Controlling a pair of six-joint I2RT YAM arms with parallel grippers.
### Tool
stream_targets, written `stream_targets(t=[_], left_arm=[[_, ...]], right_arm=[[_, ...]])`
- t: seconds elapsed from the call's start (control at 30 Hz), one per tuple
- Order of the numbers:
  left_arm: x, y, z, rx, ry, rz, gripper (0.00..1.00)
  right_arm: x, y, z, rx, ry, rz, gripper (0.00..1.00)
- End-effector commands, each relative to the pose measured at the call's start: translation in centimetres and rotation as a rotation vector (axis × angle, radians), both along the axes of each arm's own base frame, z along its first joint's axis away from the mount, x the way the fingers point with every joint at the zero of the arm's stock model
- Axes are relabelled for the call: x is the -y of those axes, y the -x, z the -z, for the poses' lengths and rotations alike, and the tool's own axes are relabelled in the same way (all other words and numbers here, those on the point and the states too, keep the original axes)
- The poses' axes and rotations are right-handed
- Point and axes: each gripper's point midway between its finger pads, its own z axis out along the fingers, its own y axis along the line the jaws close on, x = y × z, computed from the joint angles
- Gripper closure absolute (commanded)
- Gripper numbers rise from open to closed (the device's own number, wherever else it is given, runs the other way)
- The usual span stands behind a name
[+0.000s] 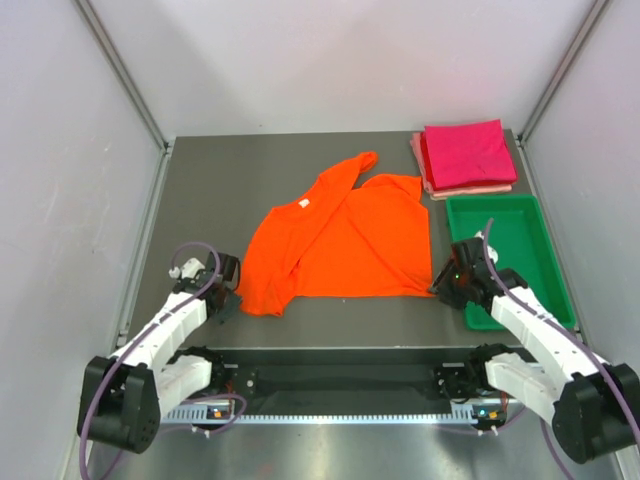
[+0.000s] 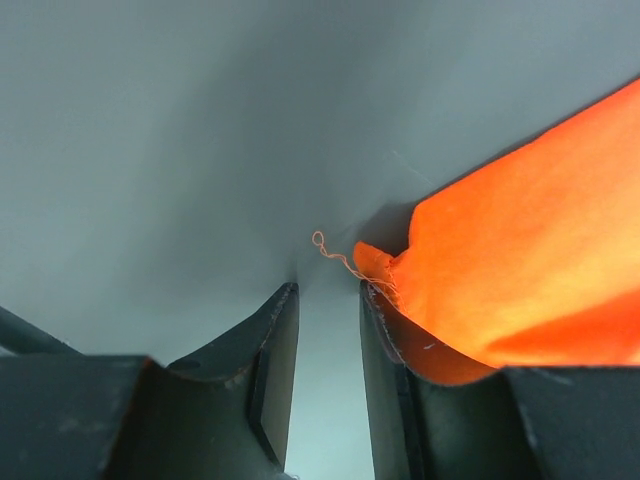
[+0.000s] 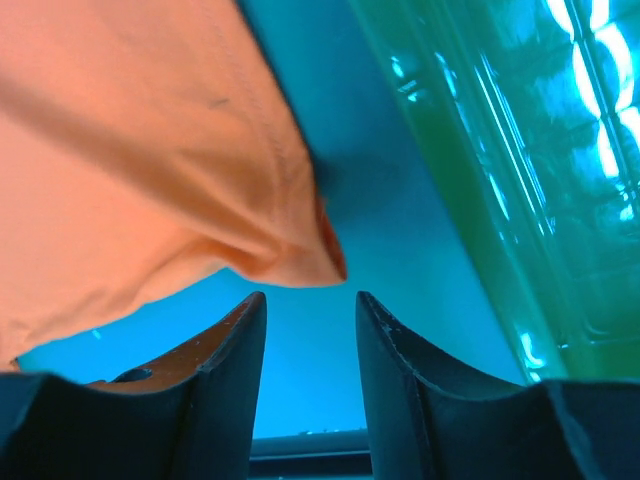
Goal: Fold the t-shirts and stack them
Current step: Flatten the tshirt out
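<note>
Orange t-shirt (image 2: 520,250), stray thread (image 2: 335,255) (left wrist)

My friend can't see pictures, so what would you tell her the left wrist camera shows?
The corner of an orange t-shirt, with a loose thread curling off it, rests against the outer side of one finger of the left pincer. The pincer's two dark fingers stand apart with nothing between them, only the grey table showing in the gap.

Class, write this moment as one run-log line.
orange t-shirt: spread out | left pincer: open, beside its corner | right pincer: open, beside its corner | magenta t-shirt: folded, atop pink t-shirt
</note>
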Motion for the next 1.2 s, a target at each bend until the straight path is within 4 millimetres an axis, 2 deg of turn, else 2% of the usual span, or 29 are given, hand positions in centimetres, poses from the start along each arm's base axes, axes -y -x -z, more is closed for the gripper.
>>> stream_targets(t=[0.0, 0.2, 0.4, 0.5, 0.53, 0.63, 0.73, 0.8, 0.97, 1.17], left_arm=[[0.0, -0.8, 0.2, 0.036, -0.005, 0.001, 0.64], [0.4, -1.4, 0.1, 0.038, 0.008, 0.018, 0.63], [0.4, -1.9, -0.1, 0.068, 0.006, 0.033, 0.63], [0.6, -1.7, 0.0, 0.052, 0.014, 0.038, 0.64], [0.8, -1.7, -0.1, 0.046, 0.022, 0.041, 0.65], [1.2, -1.4, -1.4, 0.037, 0.043, 0.055, 0.65], [1.4, -1.9, -3.8, 0.086, 0.055, 0.068, 0.66], [1.3, -2.1, -4.7, 0.124, 0.053, 0.069, 0.65], [1.0, -2.0, -3.2, 0.15, 0.049, 0.059, 0.65], [1.2, -1.4, -1.6, 0.077, 0.054, 0.049, 0.67]], right_arm=[[-0.8, -0.6, 0.7, -0.004, -0.051, 0.067, 0.59], [-0.4, -1.1, 2.2, -0.01, -0.03, 0.122, 0.61], [0.4, -1.6, 2.9, 0.027, 0.004, 0.152, 0.72], [0.3, -2.0, 2.8, 0.033, 0.007, 0.143, 0.86], [0.2, -2.0, 2.8, 0.039, 0.006, 0.139, 1.0], [0.0, -2.3, 2.4, 0.059, -0.004, 0.126, 1.0], [0.0, -2.3, 2.0, 0.076, -0.009, 0.119, 1.0], [0.0, -2.4, 1.8, 0.085, -0.011, 0.115, 1.0], [0.0, -2.2, 1.6, 0.093, -0.02, 0.114, 1.0], [-0.2, -2.3, 1.2, 0.102, -0.023, 0.105, 1.0]])
